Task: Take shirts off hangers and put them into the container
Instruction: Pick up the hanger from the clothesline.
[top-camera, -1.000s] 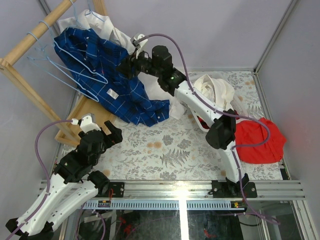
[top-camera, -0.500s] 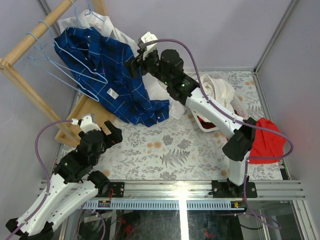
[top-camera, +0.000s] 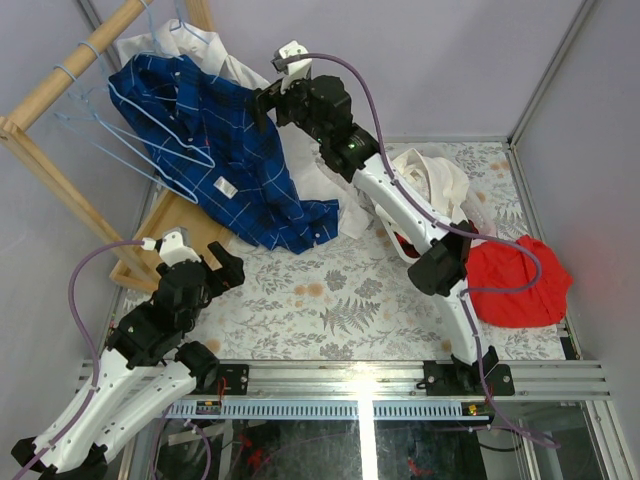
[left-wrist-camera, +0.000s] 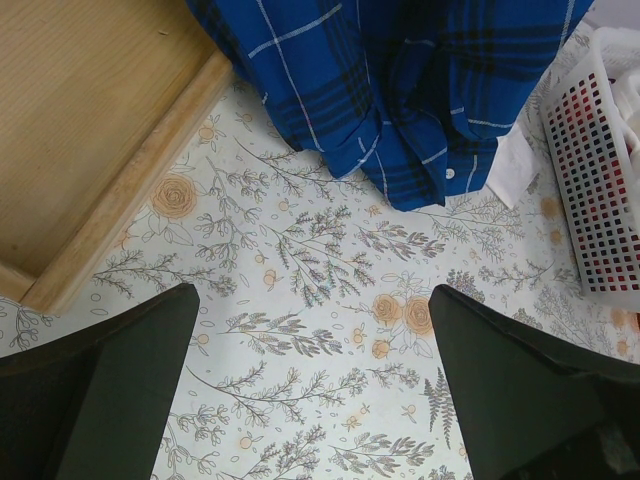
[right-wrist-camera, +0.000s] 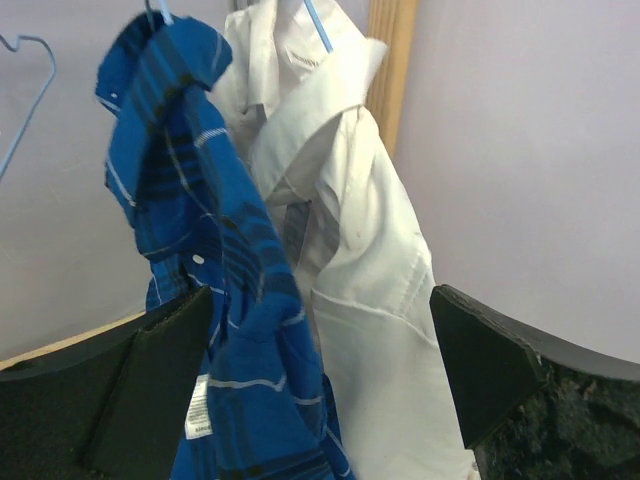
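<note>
On the far-left wooden rack (top-camera: 60, 90), the blue checked shirt (top-camera: 215, 150) and a white shirt (right-wrist-camera: 350, 250) hang lengthwise downward on wire hangers (right-wrist-camera: 318, 25), straight ahead of the right gripper (top-camera: 266, 102), whose fingers are spread. The white basket (left-wrist-camera: 585, 200) sits to the right. The left gripper (left-wrist-camera: 315, 395), also spread, is farther off.

— What did the right gripper (top-camera: 268, 100) do over that second?

— Its jaws went from partly closed to wide apart. It also shifted farther from the arm bases in the overhead view, along the edge of the dark blue shirt (top-camera: 230, 150).

— Where did that leave the cloth relative to the jaws?

— By the end, in the wrist view, the blue shirt hung just ahead of one finger and the white shirt (right-wrist-camera: 350, 220) ahead of the gap.

— And the arm itself?

— Its elbow (top-camera: 440, 265) swung out over the red cloth (top-camera: 520, 280) midway, then came back beside it.
</note>
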